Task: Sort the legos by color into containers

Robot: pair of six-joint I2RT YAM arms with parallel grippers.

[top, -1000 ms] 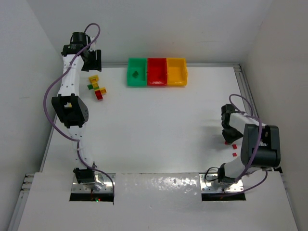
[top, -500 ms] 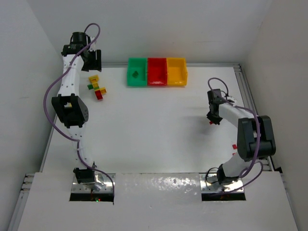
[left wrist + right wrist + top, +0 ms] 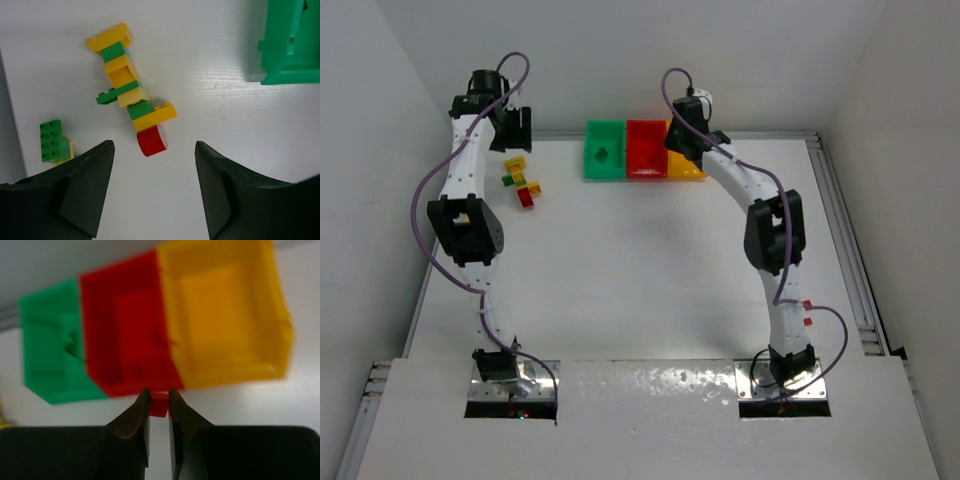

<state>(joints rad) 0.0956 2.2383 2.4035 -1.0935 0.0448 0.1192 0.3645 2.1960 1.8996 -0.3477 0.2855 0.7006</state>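
Note:
Three bins stand in a row at the back: green (image 3: pixel 603 150), red (image 3: pixel 646 150), yellow (image 3: pixel 688 152). My right gripper (image 3: pixel 159 401) is shut on a small red lego (image 3: pixel 160 405), held above the red bin (image 3: pixel 127 345) and yellow bin (image 3: pixel 225 320). A green brick lies in the green bin (image 3: pixel 50 355). My left gripper (image 3: pixel 152 160) hangs open above a cluster of yellow, green and red legos (image 3: pixel 131 102) at the far left, with a separate green lego (image 3: pixel 51 141) beside it.
Two small red legos (image 3: pixel 808 312) lie near the right arm's base. The left cluster (image 3: pixel 523 180) sits beside the left wall. A raised rail runs along the table's right edge (image 3: pixel 842 230).
The right arm has swung from the near right of the table up to the bins at the back, carrying the red lego. The left arm has stayed still.

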